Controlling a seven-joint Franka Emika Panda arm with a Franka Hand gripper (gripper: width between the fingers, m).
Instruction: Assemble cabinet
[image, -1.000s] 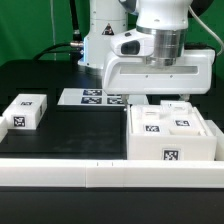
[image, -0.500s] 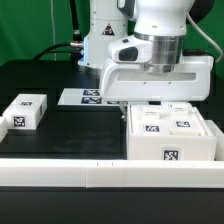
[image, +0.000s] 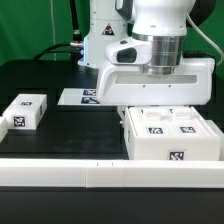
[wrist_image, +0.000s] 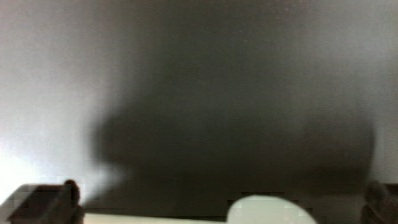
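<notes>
Cabinet (image: 172, 140) on table (image: 70, 140) at exterior view's right, long axis seemingly crosswise, tagged face frontward; hand (image: 160, 102), spread wide and empty, screens its rear. Small block (image: 25, 111) and marker board (image: 85, 97) lie leftward.

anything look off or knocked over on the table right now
Nothing stands out. The cabinet sits flat at the exterior view's right, the small tagged block lies flat at that view's left, and the marker board lies flat behind them.
</notes>
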